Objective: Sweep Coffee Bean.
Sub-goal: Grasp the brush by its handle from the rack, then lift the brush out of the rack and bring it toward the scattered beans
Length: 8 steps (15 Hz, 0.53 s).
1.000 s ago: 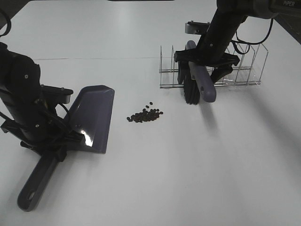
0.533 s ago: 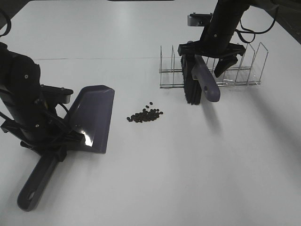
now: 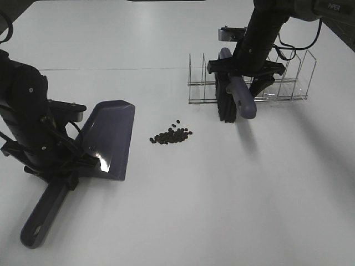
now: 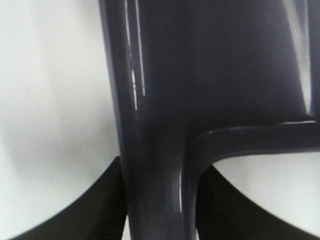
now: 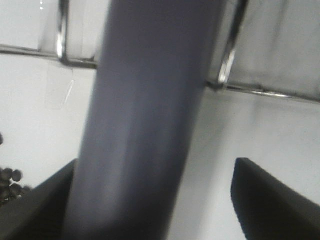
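White table (image 3: 183, 216): one purple dustpan (image 3: 113, 138), handle clamped by the left gripper (image 4: 160, 172); one brush (image 3: 237, 98) straddled by the right gripper (image 3: 240, 75), jaws parted; a few dozen tiny dark oval coffee beans (image 3: 171, 135) clustered between them.

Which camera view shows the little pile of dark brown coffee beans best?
The exterior high view: the whole pile of dark brown coffee beans lies unobstructed. The right wrist view catches only a few beans at its edge; the left wrist view shows none, just the purple plastic dustpan.
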Each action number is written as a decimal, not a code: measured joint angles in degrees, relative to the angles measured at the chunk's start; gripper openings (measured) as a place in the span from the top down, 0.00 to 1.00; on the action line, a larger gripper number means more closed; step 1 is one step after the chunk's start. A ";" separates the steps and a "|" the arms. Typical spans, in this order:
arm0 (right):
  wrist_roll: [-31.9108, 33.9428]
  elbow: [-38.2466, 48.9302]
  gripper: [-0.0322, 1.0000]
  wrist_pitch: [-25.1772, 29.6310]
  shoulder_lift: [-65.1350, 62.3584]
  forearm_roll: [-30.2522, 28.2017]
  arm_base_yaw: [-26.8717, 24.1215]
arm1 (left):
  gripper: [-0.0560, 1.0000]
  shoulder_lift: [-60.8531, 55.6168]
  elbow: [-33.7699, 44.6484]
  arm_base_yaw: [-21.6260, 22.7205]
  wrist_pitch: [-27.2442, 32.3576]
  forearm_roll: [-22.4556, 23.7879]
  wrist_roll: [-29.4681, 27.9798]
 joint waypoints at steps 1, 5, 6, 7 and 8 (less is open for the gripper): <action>0.06 -0.97 0.37 0.17 0.00 0.00 0.00 | 0.62 0.00 0.00 0.00 0.00 0.00 0.00; 0.92 -2.18 0.60 0.23 0.57 -0.06 0.00 | 0.62 0.00 0.00 0.00 0.00 0.00 0.00; 0.97 -2.18 0.63 0.23 0.74 0.06 0.00 | 0.62 0.00 0.00 0.00 0.00 0.00 0.00; 1.09 -2.18 0.68 0.23 0.74 -0.11 0.11 | 0.62 0.00 0.00 0.00 0.00 0.00 0.00; 1.15 -2.18 0.69 0.23 0.74 -0.23 0.11 | 0.62 0.00 0.00 0.00 0.00 0.00 0.23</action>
